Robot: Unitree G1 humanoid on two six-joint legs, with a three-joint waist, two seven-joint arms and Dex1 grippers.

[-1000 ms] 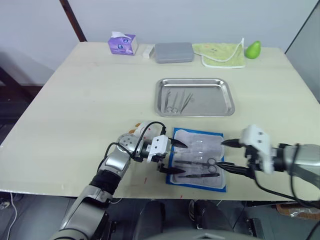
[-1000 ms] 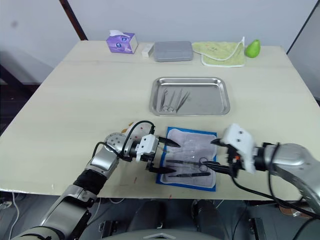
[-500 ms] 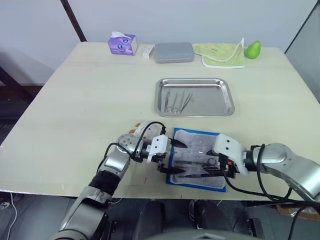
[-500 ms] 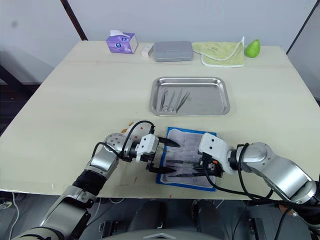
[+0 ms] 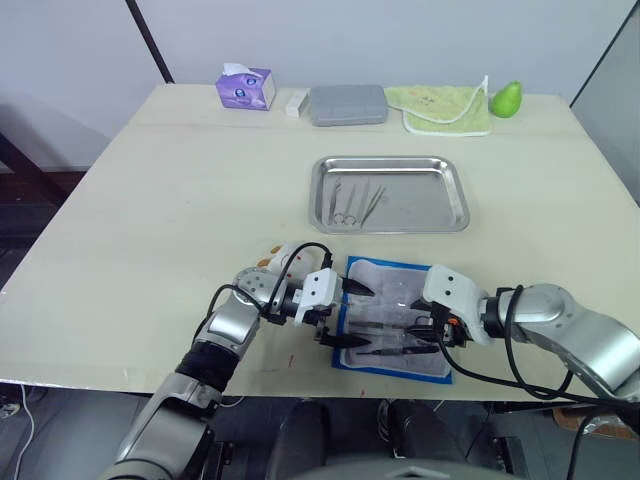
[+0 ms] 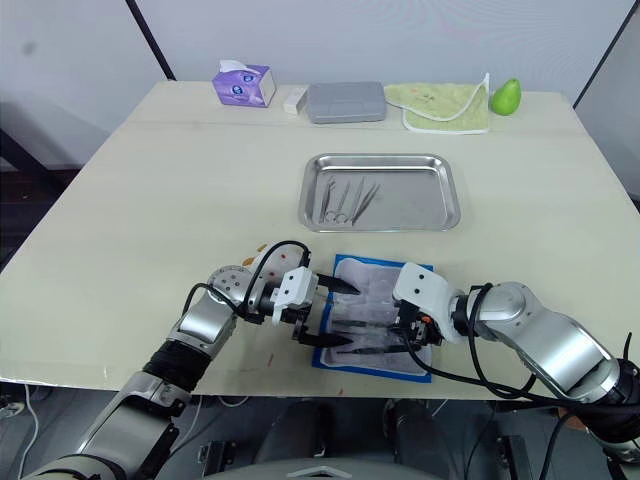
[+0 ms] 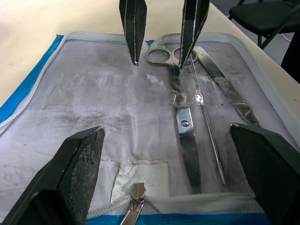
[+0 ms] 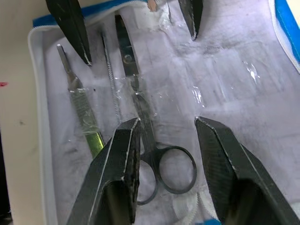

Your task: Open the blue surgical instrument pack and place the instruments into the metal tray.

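The blue surgical instrument pack [image 5: 397,318] lies opened flat near the table's front edge, clear inner face up. Under its plastic lie instruments: scissors [image 8: 140,117], a thin probe [image 8: 108,79] and a flat handle [image 8: 84,112]. My left gripper [image 5: 358,316] is open at the pack's left end, one finger on each side of the zipper edge [image 7: 140,197]. My right gripper [image 5: 424,335] is open and low over the pack's right part, its fingers [image 8: 119,159] straddling the scissors' ring handles. The metal tray [image 5: 390,160] sits further back holding a few instruments [image 5: 355,203].
Along the table's back edge stand a purple tissue box [image 5: 245,88], a small white item [image 5: 296,102], a grey rounded case [image 5: 347,104], a green cloth [image 5: 446,107] and a green pear-shaped object [image 5: 506,98]. The pack lies close to the table's front edge.
My right gripper has moved left from beyond the pack's right edge to over the scissors' handles. The left gripper and the pack have stayed put.
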